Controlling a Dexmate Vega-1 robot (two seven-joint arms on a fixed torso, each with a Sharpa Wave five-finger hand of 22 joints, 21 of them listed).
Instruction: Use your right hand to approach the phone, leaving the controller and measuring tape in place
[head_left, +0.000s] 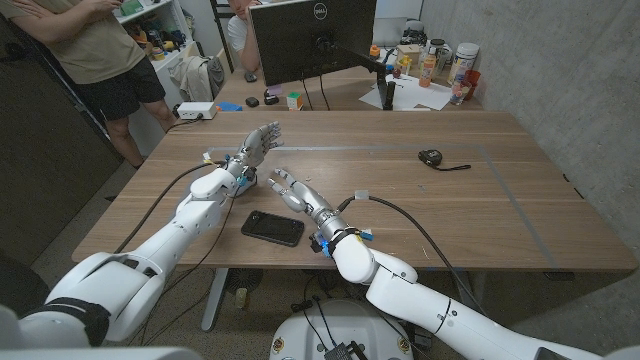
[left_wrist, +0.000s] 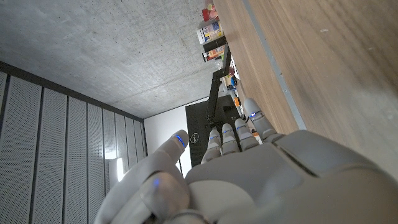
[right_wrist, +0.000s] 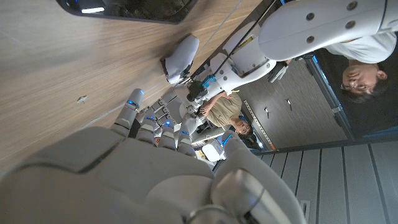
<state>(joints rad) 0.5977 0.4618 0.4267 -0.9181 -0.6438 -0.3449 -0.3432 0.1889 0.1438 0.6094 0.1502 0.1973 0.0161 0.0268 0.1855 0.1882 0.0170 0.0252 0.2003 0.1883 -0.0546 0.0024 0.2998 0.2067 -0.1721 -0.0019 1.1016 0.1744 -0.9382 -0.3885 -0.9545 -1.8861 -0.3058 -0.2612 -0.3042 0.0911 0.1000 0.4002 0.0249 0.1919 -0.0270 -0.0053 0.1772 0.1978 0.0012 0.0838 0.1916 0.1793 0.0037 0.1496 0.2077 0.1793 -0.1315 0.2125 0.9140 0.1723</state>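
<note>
We see our right hand (head_left: 291, 189), fingers apart and empty, just beside the phone (head_left: 272, 228), seemingly not touching it, so the approach looks nearly done.

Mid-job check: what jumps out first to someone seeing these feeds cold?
Two white robot arms meet over the table's near left part: the right hand hovers open just behind the black phone, which lies flat near the front edge. The left hand is raised, fingers spread. The measuring tape sits alone far to the right.
</note>
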